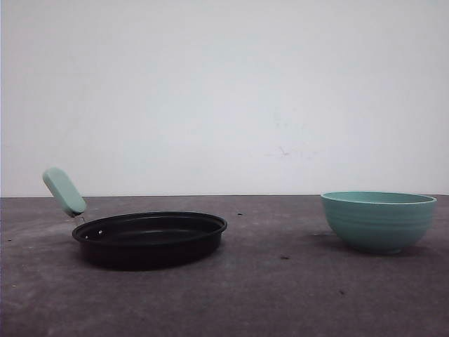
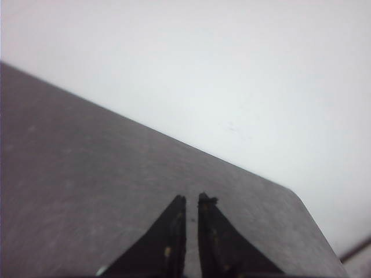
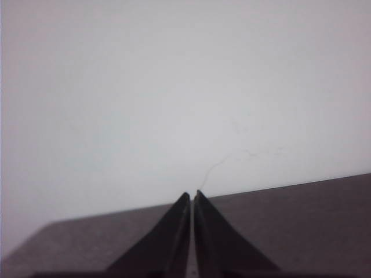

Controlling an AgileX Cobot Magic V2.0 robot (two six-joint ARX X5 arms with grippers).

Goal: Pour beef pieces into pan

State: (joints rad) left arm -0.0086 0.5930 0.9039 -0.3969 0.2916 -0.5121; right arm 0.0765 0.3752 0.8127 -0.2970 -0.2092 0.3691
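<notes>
So the pan (image 1: 151, 237) sits on the left side of the dark tabletop (image 1: 280, 295), mint-green handle (image 1: 64, 191) sticking up and away to the left, and the teal bowl (image 1: 378, 220) is well apart from it on the right. From this low angle I can't see into the bowl, so the beef pieces are presumably in there, but that's a guess. Both arms look parked: the left gripper (image 2: 192, 200) is pretty much clenched with just a thin slit between the fingers, and the right gripper (image 3: 192, 196) is pinched together too, neither holding anything. My take: the right one needs to spread, pinch the bowl's rim firmly, carry it level over the pan's middle, then tip slowly so chunks don't bounce over the shallow edge.
</notes>
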